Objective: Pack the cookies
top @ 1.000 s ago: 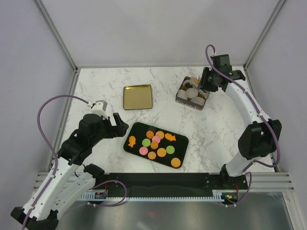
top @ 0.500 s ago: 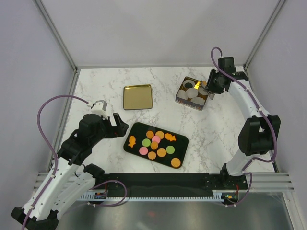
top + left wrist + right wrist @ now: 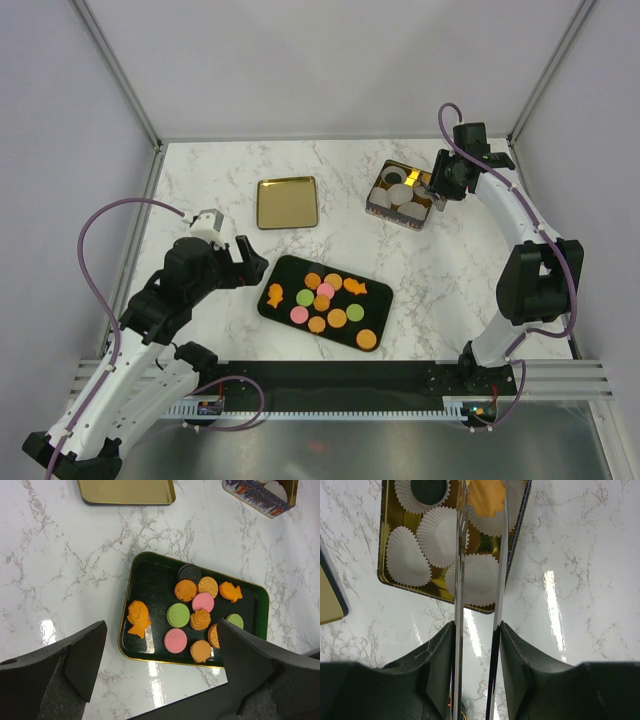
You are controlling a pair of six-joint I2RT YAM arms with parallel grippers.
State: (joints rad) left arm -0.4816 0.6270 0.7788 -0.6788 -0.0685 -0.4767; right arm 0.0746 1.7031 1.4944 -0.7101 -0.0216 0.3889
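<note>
cookies [image 3: 190,615]: flat on black tray [image 3: 150,580] on desk; one orange cookie [image 3: 486,497] in tin [image 3: 387,510] | handling: probably light, stiff, crumbly; pinch gently across the edges | left fingers [image 3: 160,645]: spread wide, empty, over tray | right fingers [image 3: 476,627]: part-closed on metal tongs [image 3: 460,580], tips flanking orange cookie, pinch unclear

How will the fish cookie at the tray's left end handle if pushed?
Probably rigid but brittle: the fish cookie looks thin, its narrow tail may snap. It lies flat on the glossy black tray, so a push likely slides it.
</note>
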